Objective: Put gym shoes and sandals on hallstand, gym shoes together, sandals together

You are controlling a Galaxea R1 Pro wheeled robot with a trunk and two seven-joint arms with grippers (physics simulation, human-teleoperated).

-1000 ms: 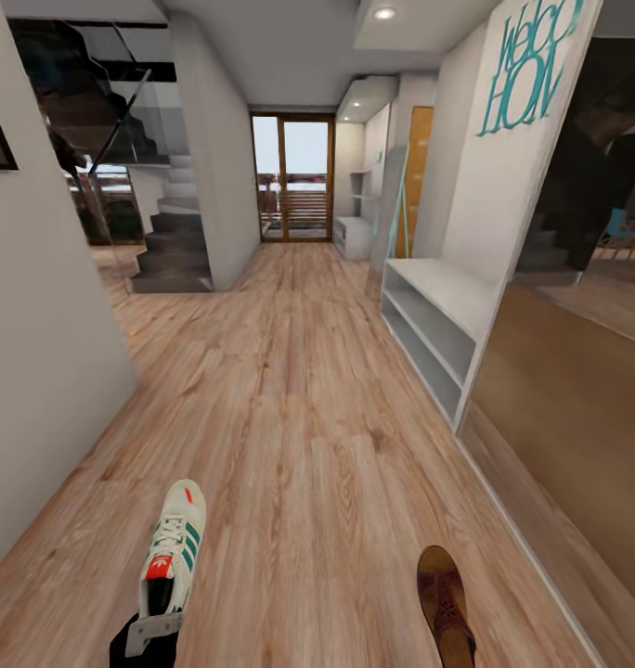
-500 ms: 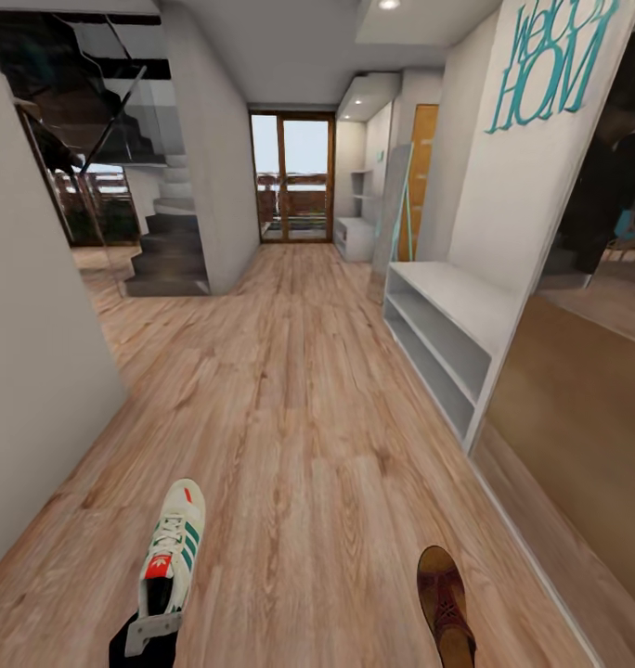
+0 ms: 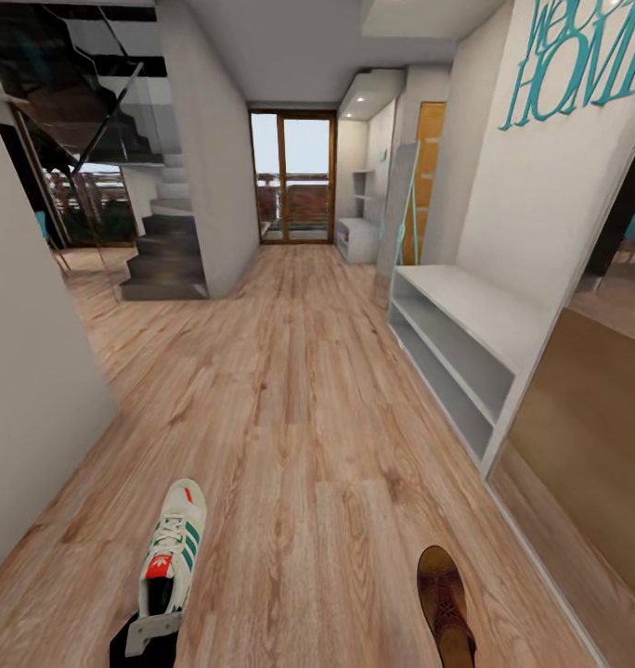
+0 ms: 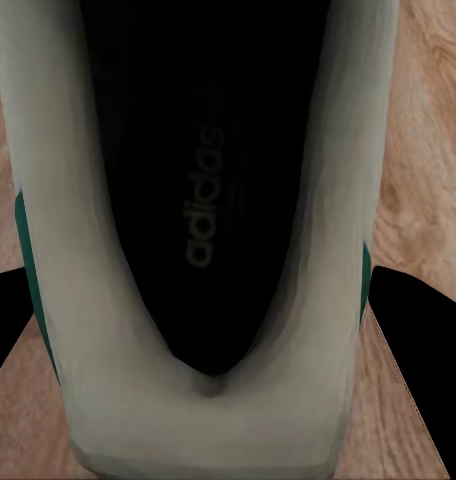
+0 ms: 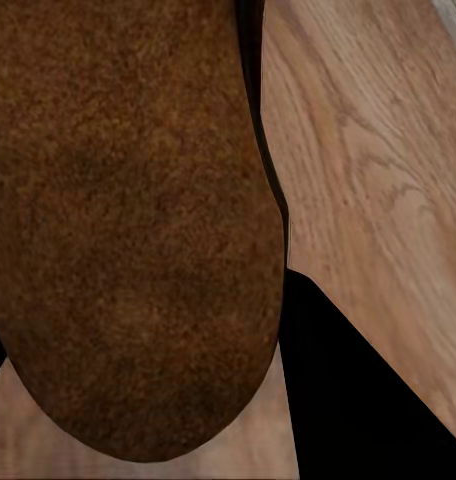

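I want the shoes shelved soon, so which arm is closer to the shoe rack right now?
Right. The right gripper holding the sandal is on the shoe rack side; the left gripper, holding the gym shoe, is across the corridor.

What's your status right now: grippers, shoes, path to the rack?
Left gripper carrying gym shoe. Right holds sandal. Hallstand ahead right, shelves bare; nothing on floor between.

Beneath the gym shoe (image 3: 172, 549), the left gripper (image 3: 143, 640): black body, flat pale grey bracket; black fingers (image 4: 425, 340) flank the heel.
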